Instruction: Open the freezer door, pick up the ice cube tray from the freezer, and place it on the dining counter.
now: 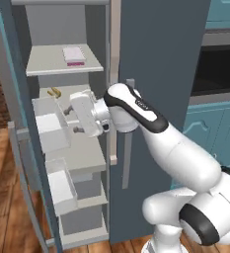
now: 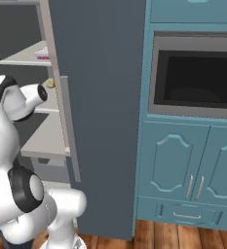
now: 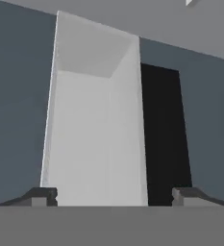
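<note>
Risk: translucent white bins (image 1: 52,129) at left-centre of the left base view could be struck by the claw (image 1: 77,120), held below the tray's shelf with jaws apart, empty. Thin white ice cube tray with pink-magenta side (image 1: 73,55) is seen lying flat on the light grey upper shelf (image 1: 47,62), upper left.

White ice cube tray (image 1: 74,55), pink-magenta side.

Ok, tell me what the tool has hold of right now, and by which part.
Nothing. The tool is open, with only a white bin wall ahead; the ice cube tray lies on the upper shelf.
</note>
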